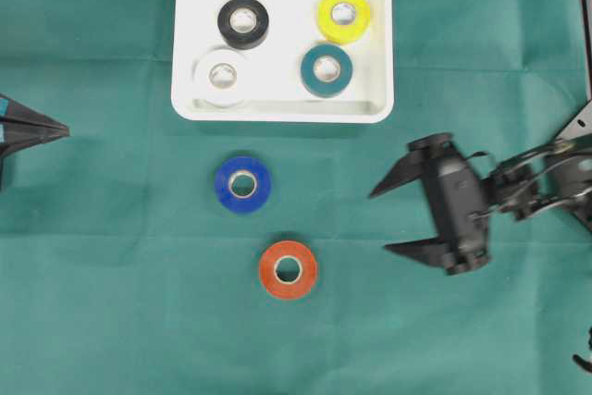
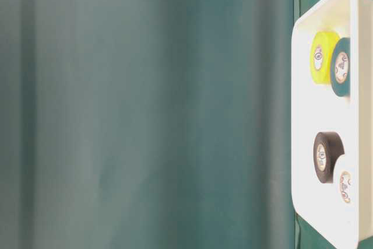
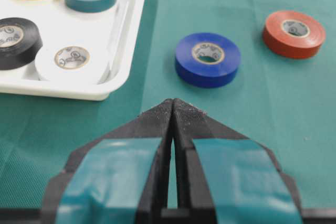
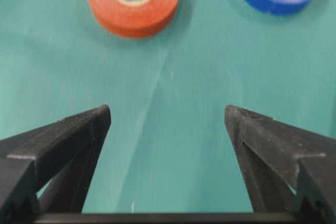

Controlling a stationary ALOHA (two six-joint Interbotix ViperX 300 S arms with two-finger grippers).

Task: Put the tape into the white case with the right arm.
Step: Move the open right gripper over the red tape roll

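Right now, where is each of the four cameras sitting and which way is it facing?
Overhead: straight down on white case, both grippers' fingers.
Table-level: low, turned sideways, looks at the case and green backdrop; no robot.
Left wrist: behind shut left gripper, toward blue tape.
Right wrist: behind open right gripper, toward orange tape.
Both wrist views share the blue and orange tapes.

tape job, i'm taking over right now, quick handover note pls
Right gripper: open, empty, right of the two loose rolls, pointing toward them.
Left gripper: shut, empty, parked at the left edge.
White case: holds the black, yellow, white and teal rolls.
Left to do: blue roll and orange roll lie on the cloth below the case.
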